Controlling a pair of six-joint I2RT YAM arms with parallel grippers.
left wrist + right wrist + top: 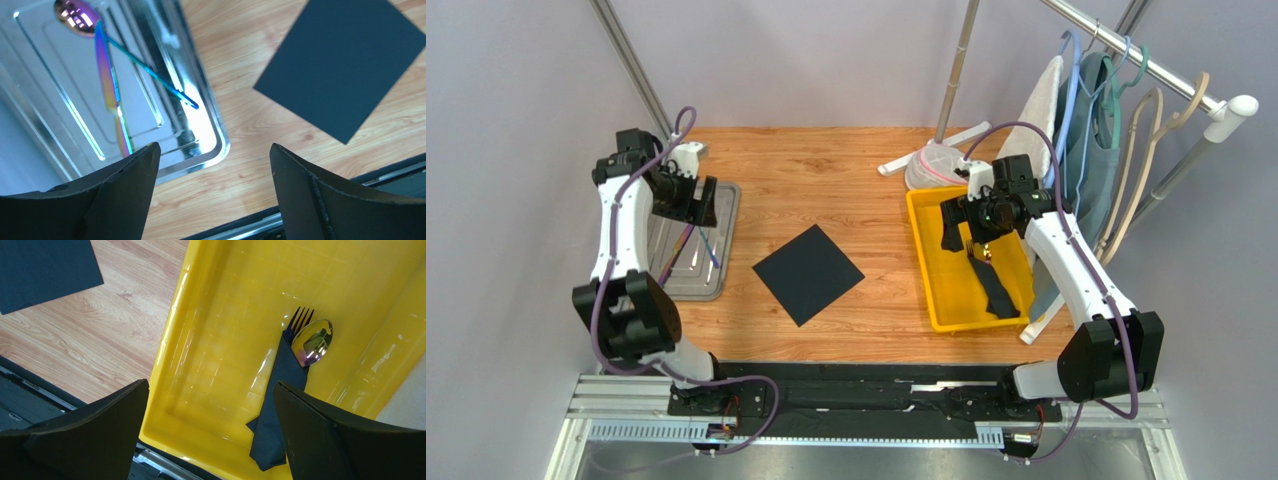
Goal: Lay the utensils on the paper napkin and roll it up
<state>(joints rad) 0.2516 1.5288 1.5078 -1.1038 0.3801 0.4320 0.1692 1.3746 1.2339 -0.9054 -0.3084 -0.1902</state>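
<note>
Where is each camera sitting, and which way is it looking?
Top: high above and behind the arms, looking down at the table; both arms show.
Left wrist: on the left arm, looking down at the tray of utensils; the open left gripper frames the bottom.
Right wrist: on the right arm, looking down into the yellow bin with a rolled bundle; the open right gripper shows.
Shared: the black napkin appears in all three.

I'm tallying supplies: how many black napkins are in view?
2. A flat napkin lies on the wooden table; a rolled napkin holds a fork and spoon in the yellow tray. More could be hidden under the arms.
</note>
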